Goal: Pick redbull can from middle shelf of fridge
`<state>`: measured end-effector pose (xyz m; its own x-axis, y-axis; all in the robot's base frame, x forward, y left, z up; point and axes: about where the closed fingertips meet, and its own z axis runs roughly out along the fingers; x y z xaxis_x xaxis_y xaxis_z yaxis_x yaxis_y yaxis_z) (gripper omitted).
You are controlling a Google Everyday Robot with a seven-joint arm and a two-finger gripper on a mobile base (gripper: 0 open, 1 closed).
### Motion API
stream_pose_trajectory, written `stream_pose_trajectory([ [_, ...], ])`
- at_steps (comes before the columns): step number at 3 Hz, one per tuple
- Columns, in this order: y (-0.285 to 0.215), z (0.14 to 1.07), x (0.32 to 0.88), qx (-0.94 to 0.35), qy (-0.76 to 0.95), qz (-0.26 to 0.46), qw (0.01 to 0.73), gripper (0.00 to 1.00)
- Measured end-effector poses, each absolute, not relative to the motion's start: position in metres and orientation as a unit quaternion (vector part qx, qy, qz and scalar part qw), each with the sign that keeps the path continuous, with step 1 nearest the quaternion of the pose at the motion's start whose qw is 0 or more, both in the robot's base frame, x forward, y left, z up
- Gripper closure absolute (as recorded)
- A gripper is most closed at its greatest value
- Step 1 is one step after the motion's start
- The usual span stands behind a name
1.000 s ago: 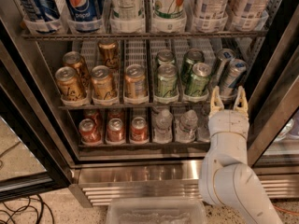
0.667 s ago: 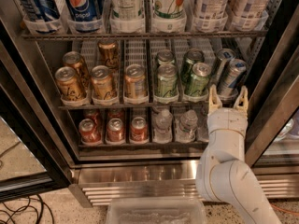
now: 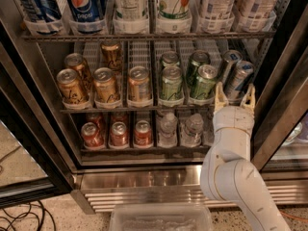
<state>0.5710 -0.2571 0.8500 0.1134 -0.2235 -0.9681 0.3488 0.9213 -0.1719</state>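
The fridge [image 3: 48, 124] stands open with three wire racks of drinks. On the middle shelf [image 3: 144, 107] stand gold cans at the left, green cans in the middle and two slim silver-blue cans at the right. The front redbull can [image 3: 239, 78] leans in the rightmost lane, with a second one [image 3: 228, 64] behind it. My gripper [image 3: 234, 94] is open, fingers pointing about level into the fridge, just in front of and below the front redbull can, one fingertip on each side of its base. It holds nothing.
Tall cans [image 3: 130, 4] fill the top rack. Red cans [image 3: 118, 134] and water bottles [image 3: 168, 128] fill the bottom rack. The dark door frame [image 3: 284, 81] runs close on the right of the gripper. A clear plastic bin [image 3: 161, 218] sits on the floor below. Cables [image 3: 19, 220] lie at the bottom left.
The gripper has crept slightly up and in toward the front redbull can. The cans have not moved.
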Motion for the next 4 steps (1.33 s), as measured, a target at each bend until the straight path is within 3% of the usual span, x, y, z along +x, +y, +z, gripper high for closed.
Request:
stream_pose_trajectory([
  [3, -0.289, 0.849, 0.614, 0.071, 0.642, -0.216, 0.732, 0.37],
  [4, -0.290, 0.845, 0.614, 0.069, 0.646, -0.215, 0.729, 0.56],
])
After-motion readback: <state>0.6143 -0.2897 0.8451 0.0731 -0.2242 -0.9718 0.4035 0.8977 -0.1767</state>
